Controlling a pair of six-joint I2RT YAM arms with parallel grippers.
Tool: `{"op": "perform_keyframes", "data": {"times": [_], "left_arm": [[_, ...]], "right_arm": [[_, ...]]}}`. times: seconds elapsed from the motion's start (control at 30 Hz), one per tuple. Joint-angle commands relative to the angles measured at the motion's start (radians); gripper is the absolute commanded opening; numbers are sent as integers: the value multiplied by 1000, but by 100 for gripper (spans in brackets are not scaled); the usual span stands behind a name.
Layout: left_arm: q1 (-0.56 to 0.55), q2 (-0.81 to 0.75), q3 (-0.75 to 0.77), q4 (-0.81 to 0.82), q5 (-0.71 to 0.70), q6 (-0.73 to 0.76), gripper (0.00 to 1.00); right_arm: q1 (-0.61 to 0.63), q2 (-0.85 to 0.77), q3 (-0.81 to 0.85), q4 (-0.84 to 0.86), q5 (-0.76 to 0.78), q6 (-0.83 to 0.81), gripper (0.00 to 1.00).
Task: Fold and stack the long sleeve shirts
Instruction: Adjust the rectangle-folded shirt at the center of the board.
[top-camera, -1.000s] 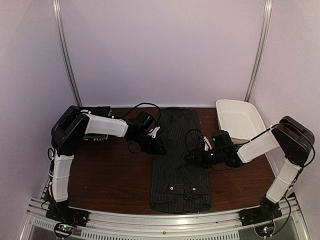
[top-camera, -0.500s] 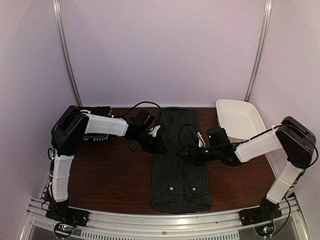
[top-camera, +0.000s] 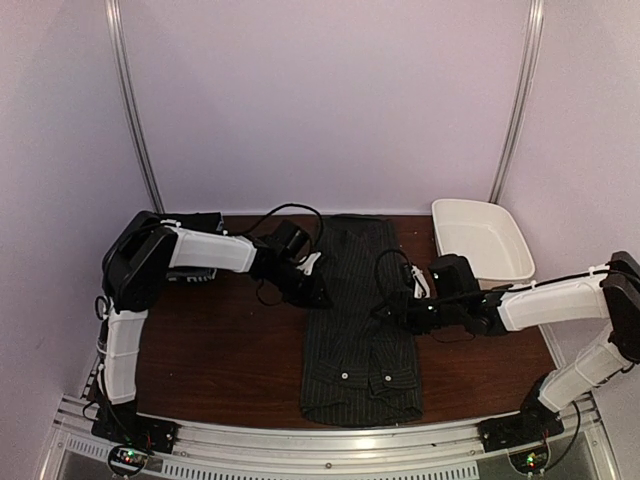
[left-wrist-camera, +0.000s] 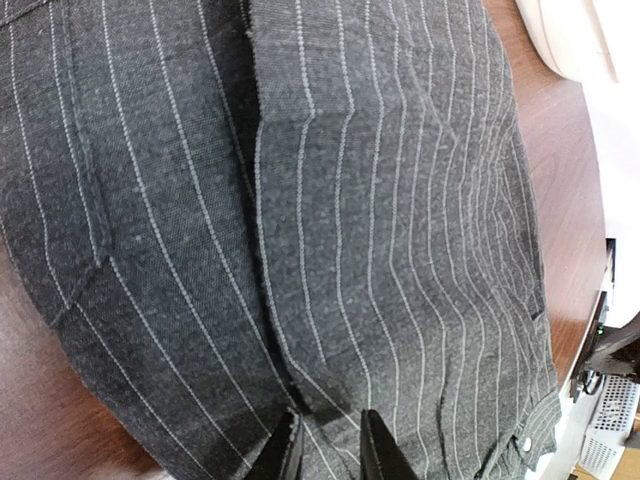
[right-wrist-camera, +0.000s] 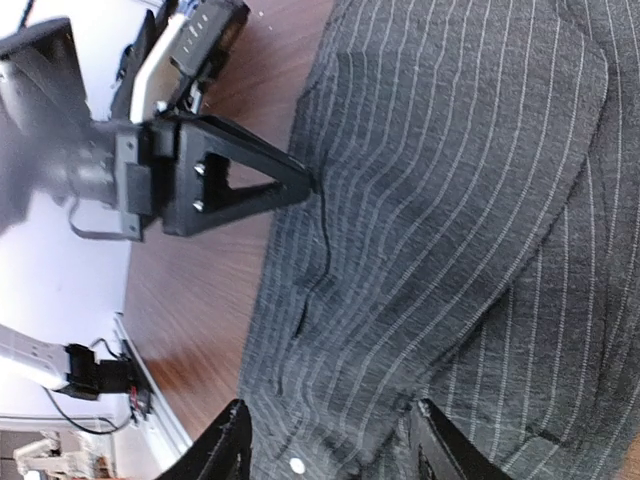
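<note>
The pinstriped shirt (top-camera: 360, 340) is being carried by the desk (top-camera: 220, 350) as a long narrow strip down the middle, far edge to near edge, with white buttons showing at the near end. Its left part is being hovered over by the left claw (left-wrist-camera: 330, 448), tips slightly apart with no cloth between them. The right claw (right-wrist-camera: 333, 445) is being held released over the shirt's middle, fingers wide apart. The white tub (top-camera: 482, 240) is being seen at the far right corner, apart from the shirt. Its near-left corner is being crowded by the right arm (top-camera: 550, 300). A dark shape (top-camera: 205, 220) is being mostly hidden behind the left arm (top-camera: 205, 250) and cannot be identified. The right arm's elbow is being cut off at the top view's right edge.
</note>
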Motion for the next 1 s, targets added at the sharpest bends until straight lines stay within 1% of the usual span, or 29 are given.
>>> {"op": "perform_keyframes", "data": {"times": [0.0,0.07,0.17,0.27,0.43,0.57,0.73,0.97], "left_arm": [[1,-74,-35,-12,9,18,21],[-1,-111,-80,-10,25,15,22],[-19,-180,-168,-4,41,10,25],[-55,-241,-260,3,61,1,27],[-125,-297,-349,16,73,-31,29],[-164,-309,-389,21,67,-55,29],[-187,-319,-433,19,64,-71,30],[-217,-306,-446,6,70,-75,31]], "right_arm": [[50,-24,58,-182,125,-87,51],[77,-21,87,-210,152,-108,50],[94,-3,110,-250,176,-129,49],[94,2,103,-232,173,-128,49],[94,9,112,-222,188,-131,49],[94,15,114,-220,191,-135,49],[94,5,104,-221,199,-135,49],[94,-3,94,-220,210,-133,49]]}}
